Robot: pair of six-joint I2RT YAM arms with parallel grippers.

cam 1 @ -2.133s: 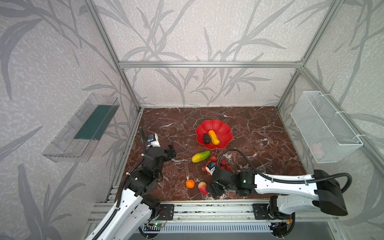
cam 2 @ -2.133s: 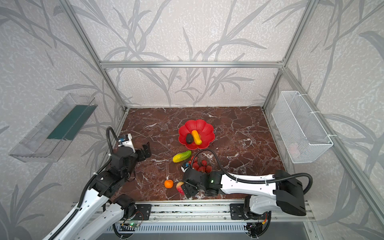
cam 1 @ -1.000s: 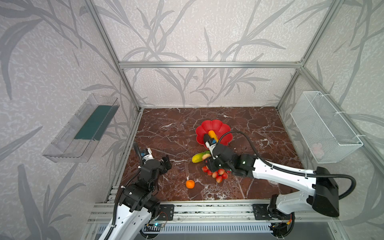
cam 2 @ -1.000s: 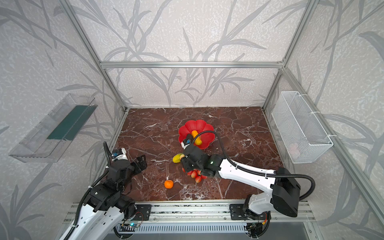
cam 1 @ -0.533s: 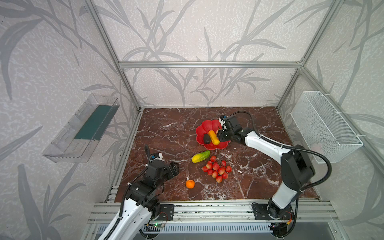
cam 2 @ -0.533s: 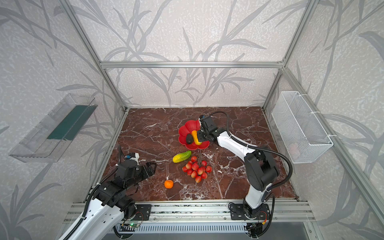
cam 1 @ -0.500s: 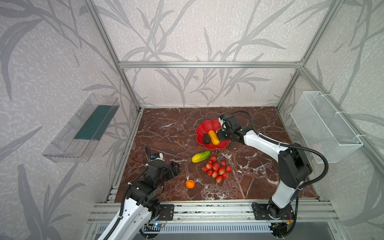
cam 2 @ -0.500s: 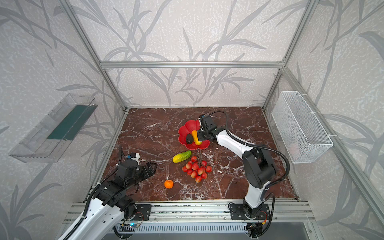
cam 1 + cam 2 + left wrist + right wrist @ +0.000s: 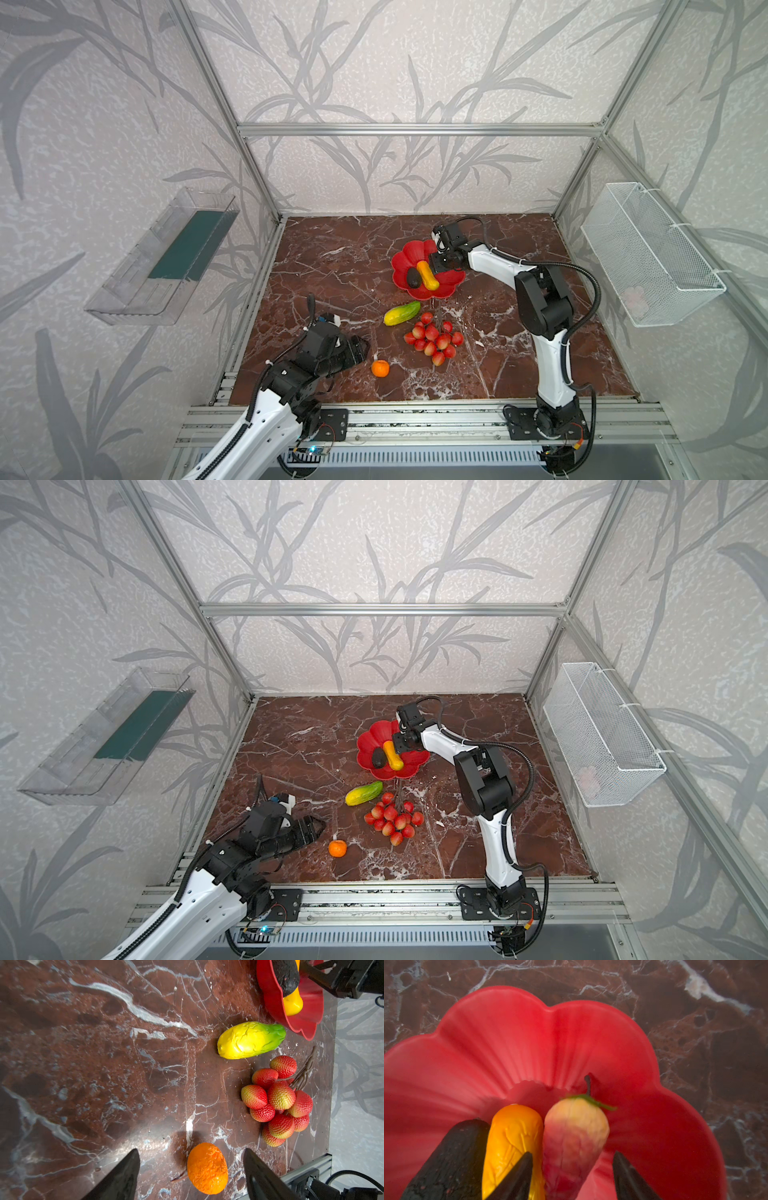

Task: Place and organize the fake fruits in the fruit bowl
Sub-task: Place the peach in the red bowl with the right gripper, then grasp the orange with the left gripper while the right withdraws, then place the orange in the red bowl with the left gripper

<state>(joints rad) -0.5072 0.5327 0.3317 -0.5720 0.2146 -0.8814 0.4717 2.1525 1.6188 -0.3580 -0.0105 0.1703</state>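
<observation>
Jaws were held parted on both arms: on the right gripper (image 9: 573, 1153), loosely about the peach (image 9: 575, 1132) inside the bowl (image 9: 409, 253); on the left gripper (image 9: 190, 1149), short of the orange (image 9: 380, 368), not yet around it. Yellow fruit (image 9: 428, 275), avocado (image 9: 413, 277) and peach were judged placed; berries (image 9: 432, 338), mango (image 9: 401, 313) and orange lay on the table (image 9: 332, 257), not yet moved. From above, the peach was hidden.

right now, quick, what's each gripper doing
left gripper: open, jaws nearing the small orange plastic fruit, not gripping it
right gripper: open, pink-red plastic peach lying between its jaws in the glossy red flower-shaped bowl
</observation>
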